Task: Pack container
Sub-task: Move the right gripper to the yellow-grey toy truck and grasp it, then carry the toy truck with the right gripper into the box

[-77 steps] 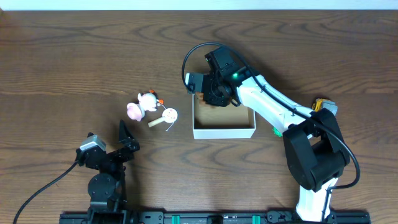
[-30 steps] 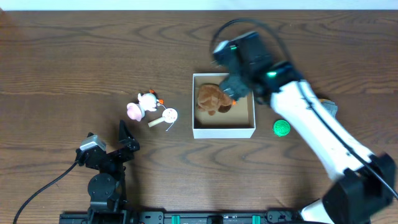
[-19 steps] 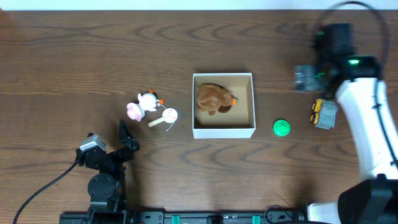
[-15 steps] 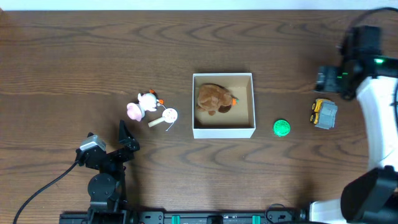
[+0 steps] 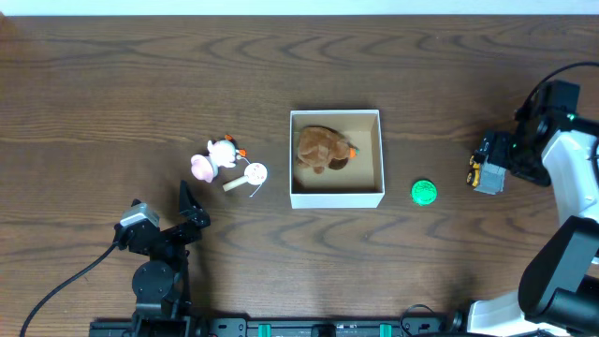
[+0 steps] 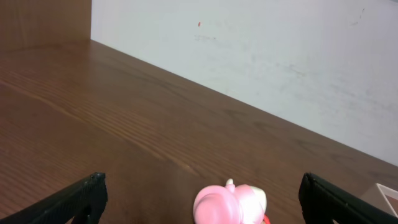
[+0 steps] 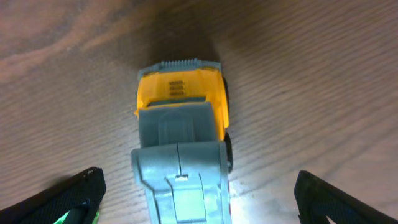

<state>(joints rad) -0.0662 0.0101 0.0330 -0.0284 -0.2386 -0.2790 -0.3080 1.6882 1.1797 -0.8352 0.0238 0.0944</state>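
Note:
The container [image 5: 337,198], a shallow white-walled box with a tan inside, sits mid-table and holds a brown plush toy [image 5: 319,149]. My right gripper [image 5: 496,159] hovers open over a yellow and grey toy truck [image 5: 485,180] at the right edge. In the right wrist view the truck [image 7: 180,143] lies between the spread fingertips [image 7: 74,193], which are not touching it. My left gripper [image 5: 194,208] rests open near the front left. Its fingers [image 6: 84,196] frame a pink and white toy [image 6: 229,204] farther off.
A green disc [image 5: 425,192] lies between the container and the truck. Left of the container are the pink and white figure [image 5: 217,156] and a small white round toy on a stick [image 5: 251,175]. A white wall [image 6: 280,56] runs behind the table's far edge.
My right arm has left the container, with the brown plush now lying inside it, and swung right to hover over the truck. The left arm has stayed still.

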